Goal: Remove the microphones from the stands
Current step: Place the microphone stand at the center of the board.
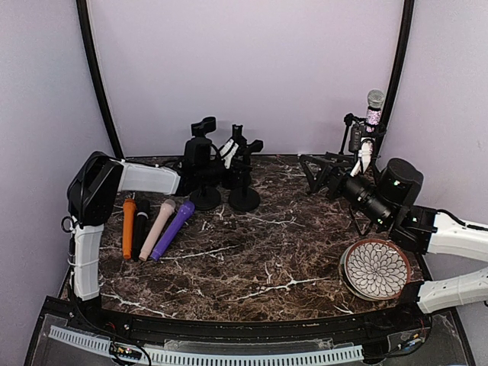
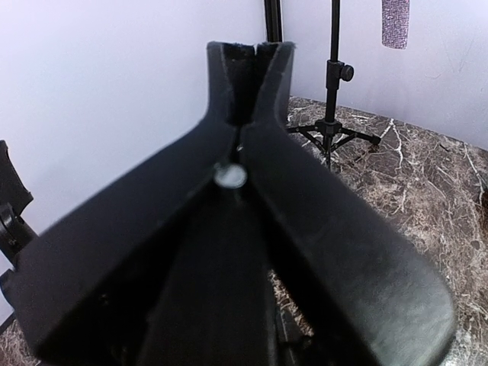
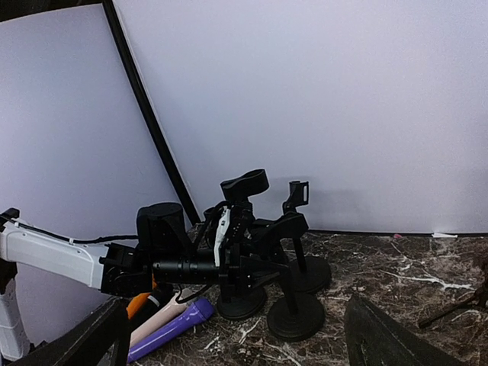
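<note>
A dark marble table fills the top view. Pale walls close it in on the left, far and right sides, and a black curved pole rises in each far corner. The middle and near stretch of the table give you bare surface to move over.

Your left arm extends along the far left to three black desk stands, which stand just beside each other near the far wall. The left gripper sits among them with its fingers drawn together. You cannot tell whether they pinch part of a stand. Your right arm lies across the right side. The right gripper faces left, its jaws spread wide and holding nothing.

A patterned plate lies near right, just beside the right arm. At the left, nearer you than the desk stands, four microphones lie side by side: an orange microphone, a black microphone, a beige microphone and a purple microphone.

The pink microphone sits in a tripod stand at the far right, beyond the right arm's wrist. Its long axis runs almost straight up, with the silver mesh head on top and the glittery body below.
</note>
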Tool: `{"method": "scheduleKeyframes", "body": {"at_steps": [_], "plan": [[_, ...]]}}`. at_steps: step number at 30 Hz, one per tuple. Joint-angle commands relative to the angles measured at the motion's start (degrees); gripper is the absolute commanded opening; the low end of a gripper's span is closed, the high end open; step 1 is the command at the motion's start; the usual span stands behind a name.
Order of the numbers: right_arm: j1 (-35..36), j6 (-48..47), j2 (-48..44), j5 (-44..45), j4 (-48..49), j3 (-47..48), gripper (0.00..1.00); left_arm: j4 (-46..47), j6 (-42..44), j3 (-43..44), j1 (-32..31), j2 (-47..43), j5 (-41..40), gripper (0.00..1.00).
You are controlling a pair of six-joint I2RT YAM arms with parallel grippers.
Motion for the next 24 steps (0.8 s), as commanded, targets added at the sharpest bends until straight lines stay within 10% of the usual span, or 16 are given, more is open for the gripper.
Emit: {"method": "scheduleKeyframes", "body": {"at_steps": [1, 18, 24], "plan": [[-0.4, 0.7, -1.1, 1.1, 1.2, 0.2, 0.98, -8.2, 5.7, -0.1, 1.8, -1.2, -4.2, 0.0], [-0.5, 1.6, -2.8, 2.3, 0.3, -0.5, 0.98, -7.7, 3.3, -4.8, 3.1, -5.3, -5.1, 0.03], [-0.4, 1.8, -2.8, 3.9, -0.4, -0.4, 0.98, -7.4, 2.3, -4.8, 3.4, -5.0, -6.0, 0.41]]}}
